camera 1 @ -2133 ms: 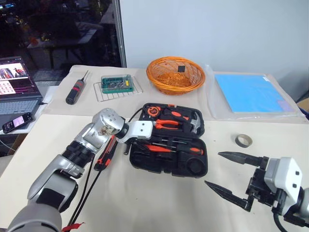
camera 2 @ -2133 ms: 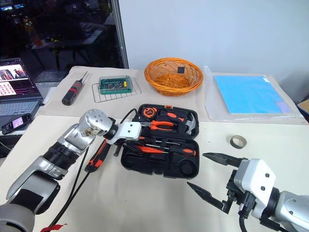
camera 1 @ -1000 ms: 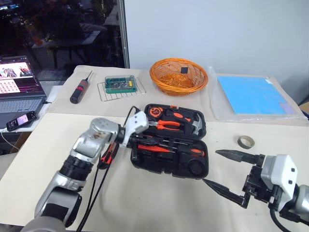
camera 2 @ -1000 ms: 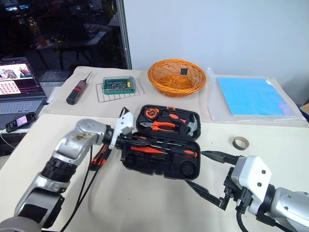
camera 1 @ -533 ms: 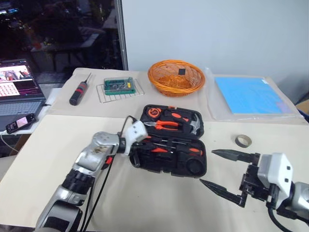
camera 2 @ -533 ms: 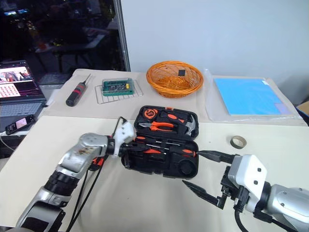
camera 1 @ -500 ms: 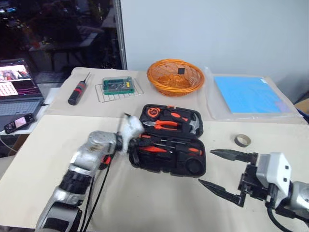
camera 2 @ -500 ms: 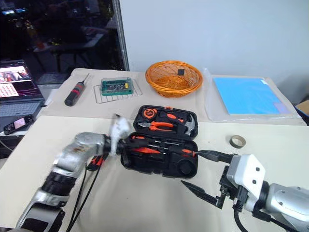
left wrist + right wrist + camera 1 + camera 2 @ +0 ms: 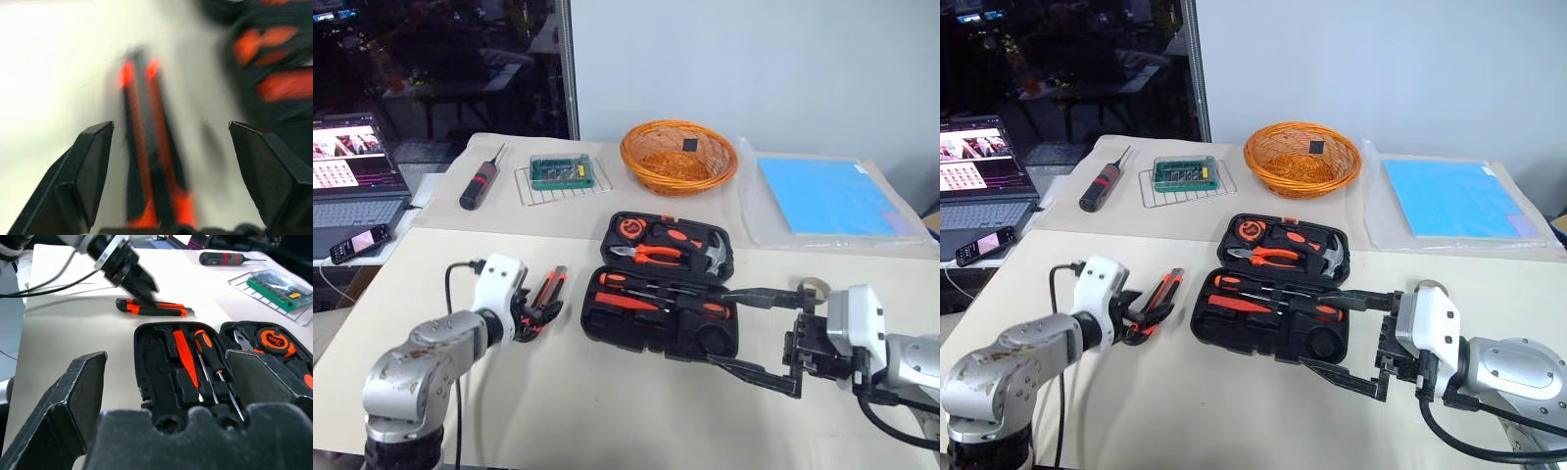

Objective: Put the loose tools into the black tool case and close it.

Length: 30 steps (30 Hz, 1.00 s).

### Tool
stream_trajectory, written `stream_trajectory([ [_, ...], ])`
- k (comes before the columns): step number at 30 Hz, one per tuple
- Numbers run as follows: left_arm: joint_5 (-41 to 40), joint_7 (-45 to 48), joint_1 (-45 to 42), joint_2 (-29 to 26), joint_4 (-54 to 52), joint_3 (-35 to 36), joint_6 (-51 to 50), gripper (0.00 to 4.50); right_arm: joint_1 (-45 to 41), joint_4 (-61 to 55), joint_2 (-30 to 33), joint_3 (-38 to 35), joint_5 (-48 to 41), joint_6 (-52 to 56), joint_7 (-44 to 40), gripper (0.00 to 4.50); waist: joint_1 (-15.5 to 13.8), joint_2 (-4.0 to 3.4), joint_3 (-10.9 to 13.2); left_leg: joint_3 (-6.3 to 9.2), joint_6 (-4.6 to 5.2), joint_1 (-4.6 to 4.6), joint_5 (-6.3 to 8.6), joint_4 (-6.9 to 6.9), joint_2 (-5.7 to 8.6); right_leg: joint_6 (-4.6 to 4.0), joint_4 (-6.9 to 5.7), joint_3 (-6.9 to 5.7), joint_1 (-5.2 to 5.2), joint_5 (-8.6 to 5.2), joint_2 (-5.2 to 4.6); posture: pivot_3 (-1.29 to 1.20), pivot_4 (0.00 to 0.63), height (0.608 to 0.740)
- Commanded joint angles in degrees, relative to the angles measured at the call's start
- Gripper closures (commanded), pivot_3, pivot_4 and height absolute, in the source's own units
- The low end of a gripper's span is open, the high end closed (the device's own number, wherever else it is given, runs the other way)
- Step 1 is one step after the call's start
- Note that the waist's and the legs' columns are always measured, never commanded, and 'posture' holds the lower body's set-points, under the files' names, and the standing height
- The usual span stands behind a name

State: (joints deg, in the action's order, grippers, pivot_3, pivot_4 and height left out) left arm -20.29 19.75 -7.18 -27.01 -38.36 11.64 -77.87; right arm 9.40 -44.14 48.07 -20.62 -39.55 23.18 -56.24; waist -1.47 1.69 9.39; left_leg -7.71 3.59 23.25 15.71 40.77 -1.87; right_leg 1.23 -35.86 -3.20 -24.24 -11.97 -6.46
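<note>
Toward the far side of the cream tabletop (image 9: pixel 607 411) sit an orange wicker basket (image 9: pixel 679 156), a green bit box on a wire rack (image 9: pixel 559 172), a thick black-and-red screwdriver (image 9: pixel 480 183), and a blue sheet in clear plastic (image 9: pixel 827 195); a laptop (image 9: pixel 352 176) and a phone (image 9: pixel 354 242) lie off its left edge, and a roll of tape (image 9: pixel 812 287) peeks out just behind the right hand. The black tool case (image 9: pixel 666 284) lies open mid-table, lid half away from the robot holding pliers, a hammer and a tape measure, near half holding orange-handled screwdrivers (image 9: pixel 205 363) that run roughly left to right across it. One loose tool, the flat orange-and-black utility knife (image 9: pixel 546 295), lies on the tabletop just left of the case, its long axis running away from the robot and leaning slightly right, nearly along the case's left edge. The left hand (image 9: pixel 534 313) hovers at the knife's near end with its fingers (image 9: pixel 83 176) spread apart, straddling the knife, gripping nothing. The right hand (image 9: pixel 754 333) sits at the case's right front corner, its two black fingers wide apart and empty, the upper one reaching over the case's near half, the lower one along its front edge.
</note>
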Motion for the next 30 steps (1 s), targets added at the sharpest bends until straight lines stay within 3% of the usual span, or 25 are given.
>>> stream_trajectory([
  [1, 0.08, -1.22, 0.29, 0.19, -1.96, -1.47, 1.28, 2.08, -0.66, -0.47, 0.93, -1.23, -1.20, -0.95, -0.78, 0.00, -0.01, -0.07, -0.03, 0.01, -0.03, -0.05, -0.01, 0.00, -0.01, -0.01, -0.01, 0.00, 0.02, 0.00, 0.00, 0.00, 0.150, 0.740],
  [4, 0.09, -0.72, 0.89, -1.10, -0.89, -1.57, 3.32, 2.75, -0.41, -0.48, 0.97, -1.52, -1.25, -0.84, -0.86, 0.00, -0.14, -0.08, -0.04, 0.00, -0.03, -0.04, 0.00, -0.02, -0.01, -0.03, -0.01, 0.01, 0.00, 0.00, -0.02, 0.00, 0.150, 0.740],
  [8, -2.25, 3.04, -0.81, -1.64, 0.65, 1.60, 10.53, 2.75, 0.22, -0.94, 0.76, -1.89, -1.29, -0.73, -0.64, 0.00, -0.14, -0.08, -0.04, 0.00, -0.03, 0.04, 0.00, -0.03, -0.01, -0.06, 0.00, 0.01, -0.07, 0.00, -0.05, 0.00, 0.150, 0.740],
  [11, -12.34, 17.14, -6.35, -5.53, 1.23, 5.10, 15.89, 2.75, 1.61, -1.64, 0.21, -3.02, -1.55, -0.49, 0.24, 0.00, -0.58, -0.05, -0.01, 0.01, -0.04, 0.14, 0.00, -0.03, -0.01, -0.09, 0.00, -0.04, -0.14, -0.01, -0.07, 0.00, 0.150, 0.740],
  [14, -16.81, 32.99, -9.90, -15.70, 3.81, -0.32, 19.67, 2.75, 4.05, -2.63, -0.14, -4.92, -1.89, -0.45, 0.64, 0.00, -0.70, -0.12, -0.03, 0.00, -0.09, 0.24, -0.02, -0.01, -0.03, -0.17, 0.04, -0.21, -0.25, 0.00, -0.10, 0.00, 0.150, 0.740],
  [17, -10.89, 46.32, -17.50, -22.90, 10.05, -13.69, 30.24, 2.75, 7.14, -3.32, -0.39, -8.09, -2.17, -0.38, 0.49, 0.00, -0.74, -0.43, -0.07, -0.20, -0.08, 0.18, -0.02, -0.08, 0.03, -0.11, 0.09, -0.13, -0.21, -0.06, -0.07, 0.00, 0.150, 0.740],
  [23, 4.17, 58.84, -33.98, -18.55, 27.66, -34.88, 49.06, 2.75, 13.91, -4.60, -0.39, -16.30, -3.79, -0.02, -1.67, 0.00, -1.09, -0.42, -0.04, -0.21, 0.06, 0.21, 0.00, -0.04, 0.06, -0.07, 0.16, -0.14, -0.13, -0.01, 0.04, 0.00, 0.150, 0.740],
  [30, 13.76, 63.76, -41.97, -10.83, 44.61, -42.93, 62.56, 2.75, 18.60, -3.95, -0.08, -22.92, -4.31, -0.74, -4.90, 0.00, -0.51, -0.40, -0.03, -0.21, 0.69, 0.41, -0.16, 0.01, 0.05, 0.02, 0.22, 0.05, -0.27, -0.01, 0.16, 0.00, 0.150, 0.740],
])
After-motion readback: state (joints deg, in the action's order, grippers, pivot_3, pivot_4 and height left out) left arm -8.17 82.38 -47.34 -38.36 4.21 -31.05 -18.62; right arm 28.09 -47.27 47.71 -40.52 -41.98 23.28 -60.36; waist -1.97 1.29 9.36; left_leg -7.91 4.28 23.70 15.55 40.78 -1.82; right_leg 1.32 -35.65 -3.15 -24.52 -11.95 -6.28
